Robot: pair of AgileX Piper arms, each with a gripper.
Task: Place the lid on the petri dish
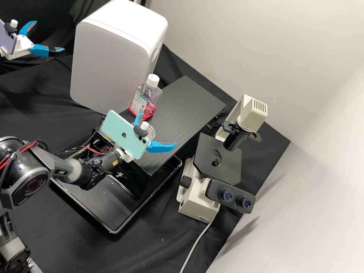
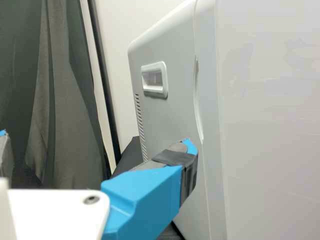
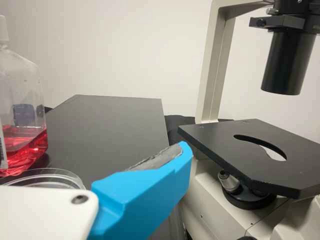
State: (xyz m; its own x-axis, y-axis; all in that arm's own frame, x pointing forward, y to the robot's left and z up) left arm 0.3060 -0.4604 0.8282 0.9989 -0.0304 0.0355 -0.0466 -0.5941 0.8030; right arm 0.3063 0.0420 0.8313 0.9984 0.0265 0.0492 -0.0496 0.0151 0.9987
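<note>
The clear, round petri dish (image 1: 150, 129) lies at the left edge of a ribbed black plate (image 1: 189, 102). Just beside it is a clear flask (image 1: 149, 105) of red liquid with a white screw cap (image 1: 152, 79). The flask's teal label (image 1: 139, 100) is too small to read. The right tool (image 1: 158, 131) hovers close by the dish, blue fingers (image 1: 163, 146) apart. The left tool (image 1: 49, 36), fingers apart, hangs over the far left corner of the cloth-draped worktop (image 1: 49, 102), beside a smooth white box (image 1: 117, 53).

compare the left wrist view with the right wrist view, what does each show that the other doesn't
Left wrist, not right: the white appliance with a recessed handle and vent slits, plus a dark curtain. Right wrist, not left: the flask of red liquid, the petri dish, the black platform and the microscope. Both: pale wall and each arm's own blue finger.
</note>
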